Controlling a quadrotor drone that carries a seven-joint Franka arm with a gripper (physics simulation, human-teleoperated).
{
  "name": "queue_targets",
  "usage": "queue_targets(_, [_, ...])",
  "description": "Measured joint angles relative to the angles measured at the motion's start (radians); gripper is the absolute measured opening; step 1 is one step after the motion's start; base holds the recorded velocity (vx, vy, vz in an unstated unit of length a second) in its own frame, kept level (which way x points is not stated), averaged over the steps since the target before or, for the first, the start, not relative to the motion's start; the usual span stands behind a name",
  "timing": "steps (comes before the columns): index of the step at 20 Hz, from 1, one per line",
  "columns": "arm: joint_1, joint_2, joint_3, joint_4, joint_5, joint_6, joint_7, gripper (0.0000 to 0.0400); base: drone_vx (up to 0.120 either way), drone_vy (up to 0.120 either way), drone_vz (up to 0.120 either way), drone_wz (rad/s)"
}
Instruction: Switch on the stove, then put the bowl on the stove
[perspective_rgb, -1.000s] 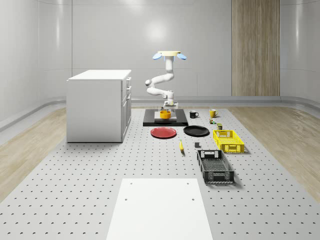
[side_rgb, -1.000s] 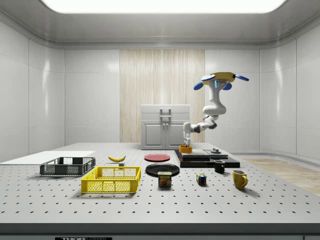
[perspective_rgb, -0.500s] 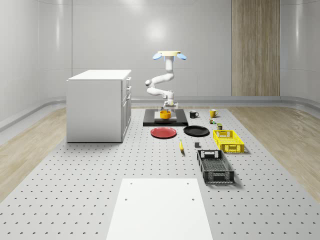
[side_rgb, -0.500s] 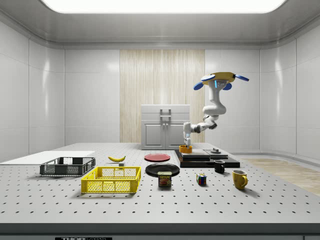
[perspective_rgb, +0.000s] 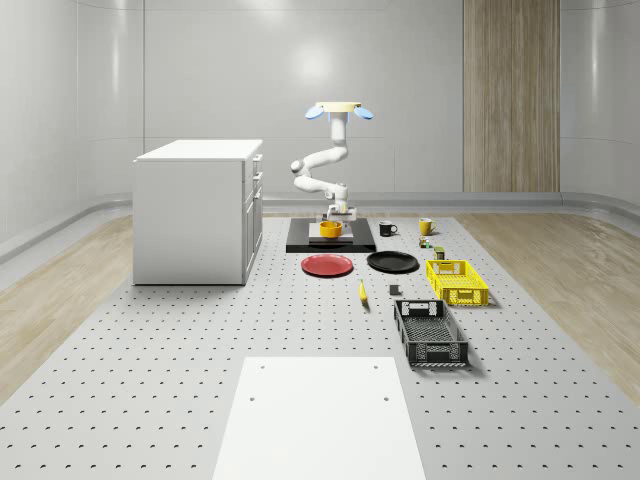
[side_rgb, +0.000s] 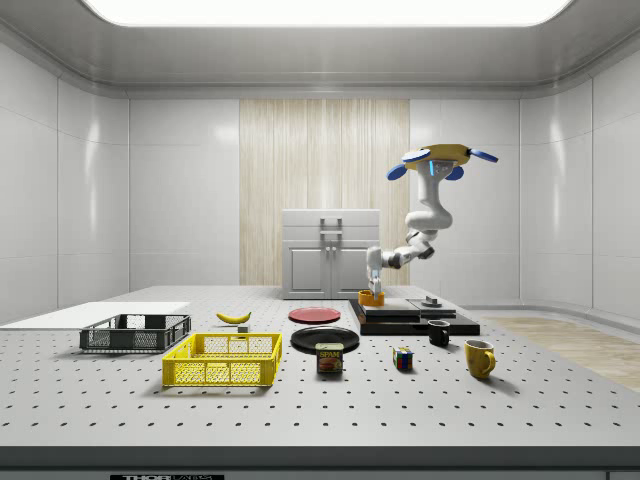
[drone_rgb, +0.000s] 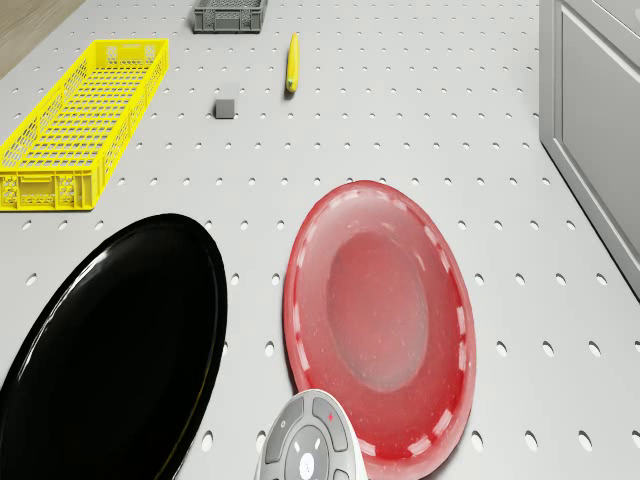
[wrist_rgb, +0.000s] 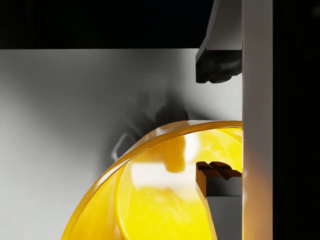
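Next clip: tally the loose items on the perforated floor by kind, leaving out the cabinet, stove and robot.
Plates: 2, red plate and black plate
Crates: 2, yellow crate and dark crate
Mugs: 2, black mug and yellow mug
Bowl: 1, yellow bowl
Banana: 1
Spam can: 1
Puzzle cube: 1
Small grey block: 1
Total: 11

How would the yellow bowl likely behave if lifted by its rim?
The yellow bowl looks glossy, so it may slip between the jaws, which straddle its rim with the drone hovering above the stove. Held by one side of its thin rim, it would probably tilt. It looks rigid, unlikely to flex.
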Motion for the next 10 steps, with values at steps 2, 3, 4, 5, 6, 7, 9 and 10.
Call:
queue_targets(2, [0.001, 0.002, -0.002, 0.001, -0.002, 0.0, -0.001, 0.0157, 0.0, 0.0, 0.0, 0.0])
queue_targets(3, [0.001, 0.002, -0.002, 0.002, -0.003, 0.0, -0.002, 0.0144, 0.0, 0.0, 0.0, 0.0])
queue_targets(4, [0.002, 0.003, -0.003, 0.002, -0.003, 0.0, -0.002, 0.0134, 0.0, 0.0, 0.0, 0.0])
queue_targets(5, [0.002, 0.004, -0.003, 0.002, -0.004, -0.001, -0.003, 0.0127, 0.0, 0.0, 0.0, 0.0])
queue_targets(6, [0.003, 0.004, -0.003, 0.002, -0.005, -0.001, -0.003, 0.0121, 0.0, 0.0, 0.0, 0.0])
queue_targets(7, [0.003, 0.005, -0.004, 0.002, -0.005, -0.002, -0.004, 0.0116, 0.0, 0.0, 0.0, 0.0])
queue_targets(9, [0.005, 0.005, -0.002, 0.0, -0.004, -0.004, -0.004, 0.011, 0.0, 0.0, 0.0, 0.0])
queue_targets(10, [0.007, 0.005, 0.001, -0.004, -0.001, -0.008, -0.004, 0.0108, 0.0, 0.0, 0.0, 0.0])
